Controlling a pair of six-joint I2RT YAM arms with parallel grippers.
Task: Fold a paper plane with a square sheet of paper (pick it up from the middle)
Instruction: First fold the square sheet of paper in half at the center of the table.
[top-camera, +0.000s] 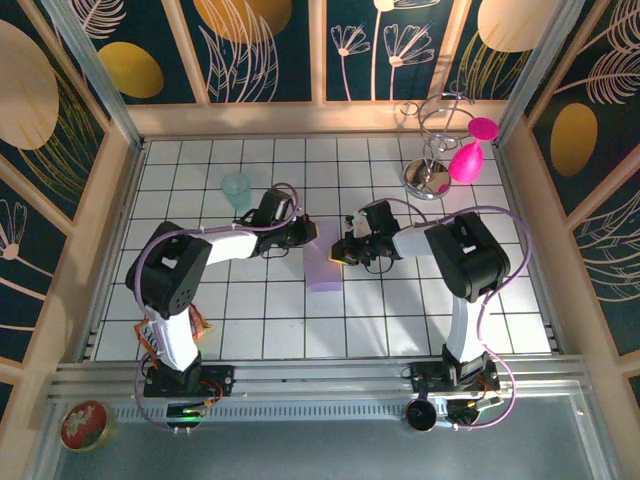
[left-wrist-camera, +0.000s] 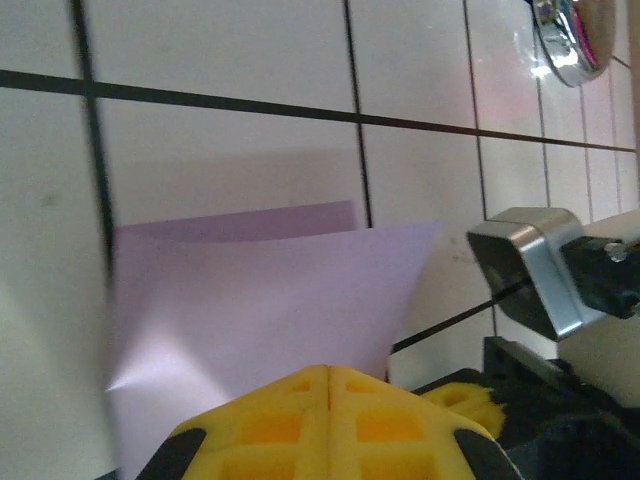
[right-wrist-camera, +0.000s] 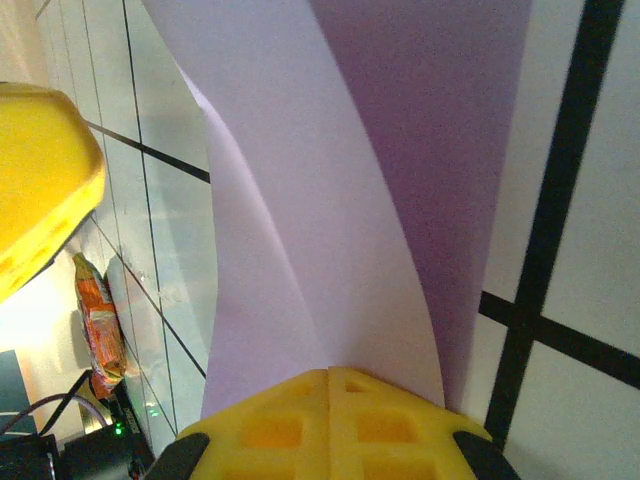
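While the left gripper (left-wrist-camera: 330, 372) is clear of the sheet and the right gripper (right-wrist-camera: 330, 375) stands clamped on it, the lilac paper bows out ahead of their closed fingertips, doubled over between the two tools. A clean crease probably calls for lining up the edges squarely before pressing the fold flat on the table (top-camera: 400, 320).

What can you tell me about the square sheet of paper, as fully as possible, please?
The square sheet of paper is thin, plain pale lilac and unmarked. It is bent over on itself in a soft curve, two layers showing, over the middle of the white tiled table. The left gripper is clear of it and the right gripper pinches an edge of it, both with jaws shut.
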